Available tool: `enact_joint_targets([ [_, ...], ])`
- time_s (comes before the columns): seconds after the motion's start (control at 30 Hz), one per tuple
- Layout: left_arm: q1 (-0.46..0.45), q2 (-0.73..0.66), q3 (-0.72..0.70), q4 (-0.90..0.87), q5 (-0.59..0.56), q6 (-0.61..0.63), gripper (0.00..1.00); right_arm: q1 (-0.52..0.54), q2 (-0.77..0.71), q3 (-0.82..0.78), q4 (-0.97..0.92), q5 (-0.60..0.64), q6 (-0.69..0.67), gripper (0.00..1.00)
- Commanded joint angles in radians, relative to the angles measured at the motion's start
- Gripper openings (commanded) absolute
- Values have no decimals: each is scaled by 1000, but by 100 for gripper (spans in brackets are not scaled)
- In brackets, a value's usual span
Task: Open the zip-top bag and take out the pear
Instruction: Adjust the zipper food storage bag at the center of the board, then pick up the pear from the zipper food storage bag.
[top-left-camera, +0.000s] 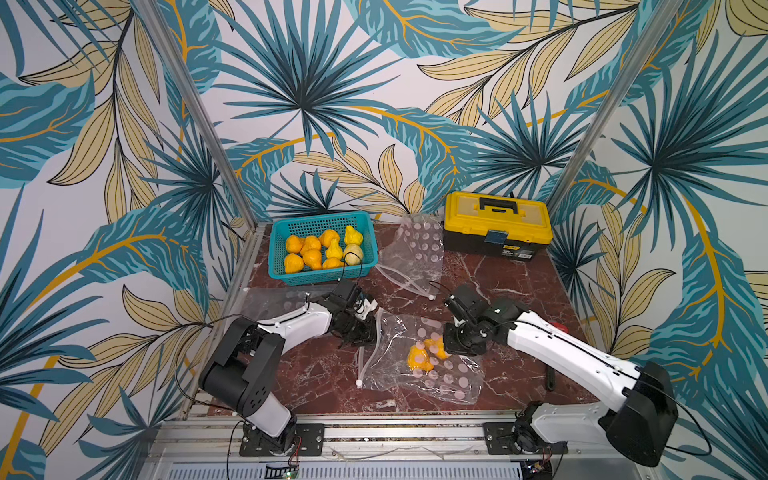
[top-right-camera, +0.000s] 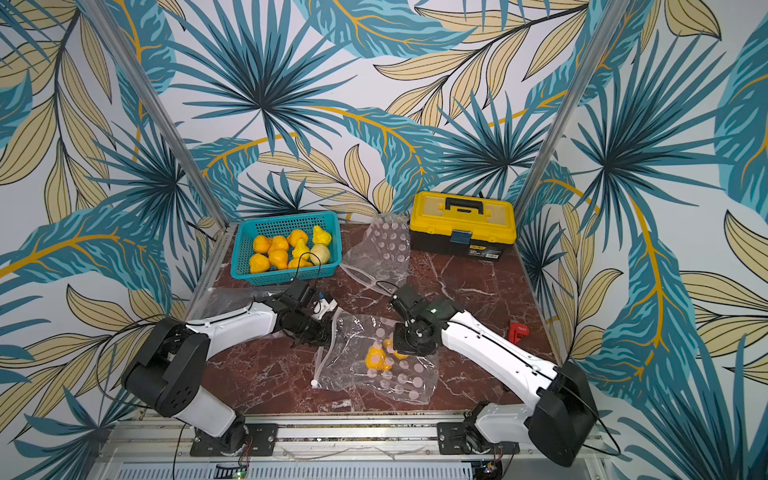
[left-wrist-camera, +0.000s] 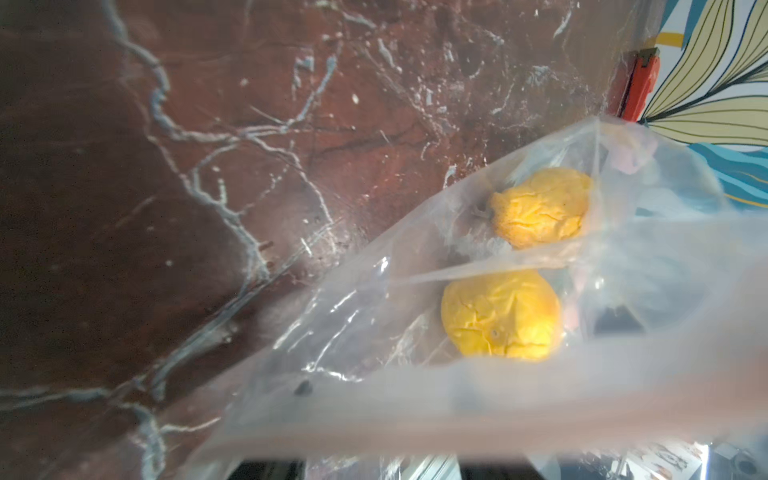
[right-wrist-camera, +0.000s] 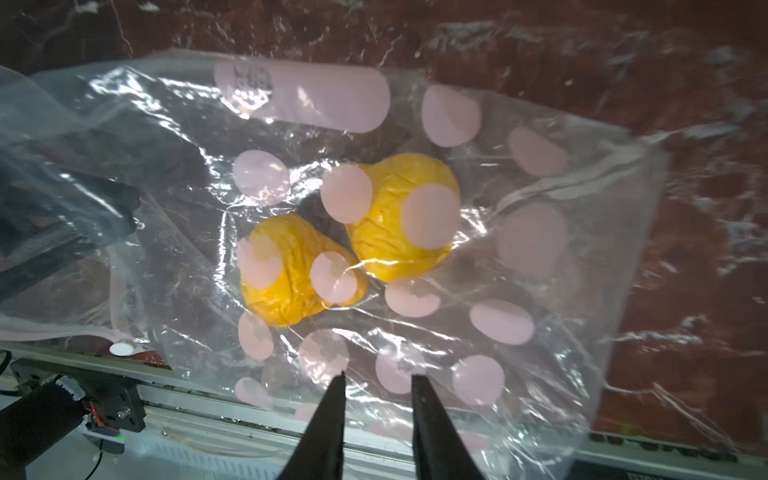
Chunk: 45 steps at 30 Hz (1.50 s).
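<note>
Your left gripper reaches in low over the table and sits right at the open end of the zip-top bag. The plastic covers its tips, so you cannot tell if they are apart or pinching the bag. In the left wrist view the bag's mouth fills the near edge as a blur.

Your right gripper points down over the bag from the other side. Its two black fingers stand a little apart, with nothing between them. They hang just above the plastic, near the bag's edge.

Two yellow pears lie inside the bag, side by side and touching. One pear is closer to your right gripper. The other pear lies just past it. Pink dots on the bag cover parts of both. In both top views your right gripper's body hides part of the far pear.

Beyond your left gripper stands a teal basket full of more pears. Just beside the basket lies a second bag, empty. A yellow toolbox stands beyond your right gripper, well apart from it. A small red thing lies by the wall, beside your right arm. It is too small to make out.
</note>
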Motion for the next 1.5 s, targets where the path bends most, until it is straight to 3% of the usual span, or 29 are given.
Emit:
enact_joint_targets([
  [0.0,-30,-14,18,-13,22,-16,55,14,62,-72,199,-131,12,27],
  [0.17,-82,3,26,-15,22,-33,60,16,174,-144,358,-181,28,23],
  [0.37,-140,28,62,-15,-19,-63,73,15,275,-148,471,-173,26,18],
  [0.87,-217,109,136,-14,-302,-194,82,16,360,-167,557,-200,10,12],
  [1.23,-223,104,142,-17,-335,-182,62,1,356,-181,523,-147,-1,10],
  [1.47,-171,9,127,-80,-353,-142,61,-57,339,-210,500,-122,-20,9],
])
